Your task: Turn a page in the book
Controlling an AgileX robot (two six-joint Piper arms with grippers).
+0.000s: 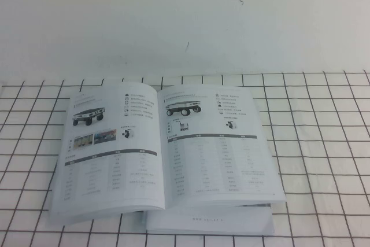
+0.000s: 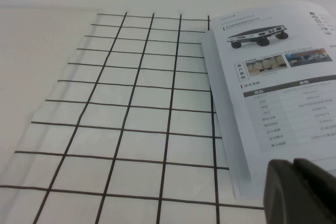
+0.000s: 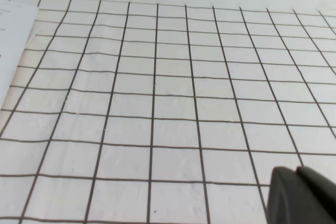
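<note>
Presently, item by item, from the near edge outward. Left gripper point(image 2: 302, 192): dark finger tips at the lower right of the left wrist view, hanging above the gridded cloth point(image 2: 131, 129) just beside the book's left-hand leaf; whether its fingers are spread or closed cannot be told. Right gripper point(image 3: 302, 195): dark tips at the lower right of the right wrist view, over bare cloth, apart from the book; width likewise cannot be told. Neither shows in the high view. The book point(image 1: 167, 154): thick catalogue lying open and flat at the centre of the high view, spine running near to far, a second closed volume point(image 1: 208, 221) beneath its near right corner. The page point(image 1: 219, 143): right-hand leaf, carrying the black four-wheeled vehicle and table, lying flat, not yet lifted. Handling judgement: the glossy leaf will likely slip; catch only the top sheet at its outer right edge, lift lightly, then sweep in an arc over the spine toward frame left, keeping the book from sliding. Beyond: plain white wall point(image 1: 185, 21).
</note>
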